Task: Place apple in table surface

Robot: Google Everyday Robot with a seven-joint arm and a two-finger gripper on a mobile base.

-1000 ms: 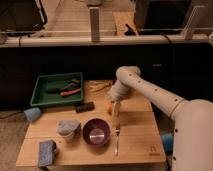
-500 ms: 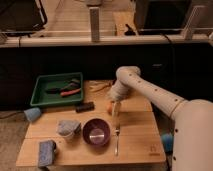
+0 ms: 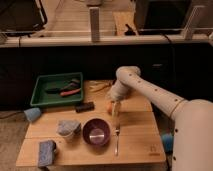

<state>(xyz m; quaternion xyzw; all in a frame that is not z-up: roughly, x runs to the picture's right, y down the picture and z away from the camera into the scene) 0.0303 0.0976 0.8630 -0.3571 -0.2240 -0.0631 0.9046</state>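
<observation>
Gripper by round apple, plank tabletop

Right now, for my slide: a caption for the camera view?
Gripper and apple together at mid table surface, beyond the purple bowl.

The claw hangs pointing down over the middle of the wooden surface, just behind the purple bowl. A small orange apple shows right against the claw, on the side nearer the green tray, low over the wood. Whether it touches the wood is unclear. A slim metal utensil lies just beside the bowl. The tray, at the back left, holds a red-handled tool. A blue sponge lies at the front left corner.
</observation>
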